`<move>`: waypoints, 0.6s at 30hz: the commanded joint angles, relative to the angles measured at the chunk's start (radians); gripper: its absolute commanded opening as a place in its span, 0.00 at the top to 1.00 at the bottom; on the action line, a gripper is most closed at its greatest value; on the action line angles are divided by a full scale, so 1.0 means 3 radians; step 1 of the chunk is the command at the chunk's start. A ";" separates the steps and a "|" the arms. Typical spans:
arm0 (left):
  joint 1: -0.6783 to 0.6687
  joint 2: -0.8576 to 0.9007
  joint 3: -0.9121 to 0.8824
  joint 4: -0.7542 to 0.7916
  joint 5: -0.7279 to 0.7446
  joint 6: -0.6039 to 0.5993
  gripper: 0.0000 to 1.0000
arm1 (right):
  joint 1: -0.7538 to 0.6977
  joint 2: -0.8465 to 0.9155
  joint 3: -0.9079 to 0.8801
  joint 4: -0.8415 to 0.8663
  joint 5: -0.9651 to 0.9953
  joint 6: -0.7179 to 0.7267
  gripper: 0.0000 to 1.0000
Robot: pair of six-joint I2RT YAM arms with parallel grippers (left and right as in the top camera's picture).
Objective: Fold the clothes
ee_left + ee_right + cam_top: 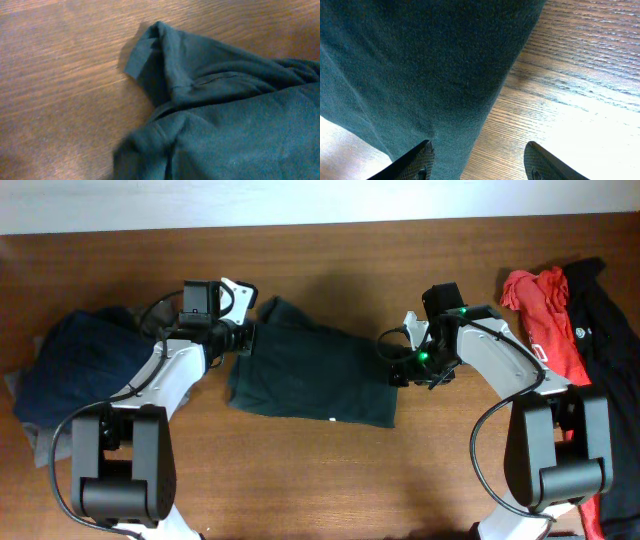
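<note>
The dark green shirt [310, 375] lies folded flat in the middle of the table. My left gripper [245, 340] is at its left edge. The left wrist view shows a sleeve [150, 47] and bunched green fabric [225, 135] filling the bottom of the frame, and its fingers are hidden there. My right gripper [398, 370] is at the shirt's right edge. In the right wrist view this gripper [479, 147] stands open. The shirt's edge [445, 75] runs between its fingers, with the left finger [417, 160] over the cloth and the right finger [545, 162] over bare wood.
A navy blue piece [75, 365] lies heaped at the far left, with a grey cloth edge [12, 385] under it. A red white-printed shirt [545, 320] and a black garment [610, 330] lie at the far right. The wooden table [320, 470] shows in front.
</note>
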 commanded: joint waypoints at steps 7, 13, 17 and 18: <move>0.0081 -0.0020 0.0037 -0.0671 -0.0084 -0.0117 0.01 | -0.0009 0.0031 -0.0022 -0.0010 0.0027 -0.0032 0.32; 0.0131 -0.0017 0.0003 -0.0806 -0.0066 -0.0197 0.01 | -0.0008 0.0031 -0.0022 -0.0001 -0.0013 -0.0032 0.32; 0.0130 0.0062 -0.0014 -0.0699 0.0301 -0.0134 0.01 | -0.0009 0.0031 -0.0022 0.0003 -0.0039 -0.0032 0.32; 0.0130 0.0106 -0.0014 -0.0683 0.0359 -0.0134 0.01 | -0.0009 0.0031 -0.0022 0.0003 -0.0053 -0.0031 0.32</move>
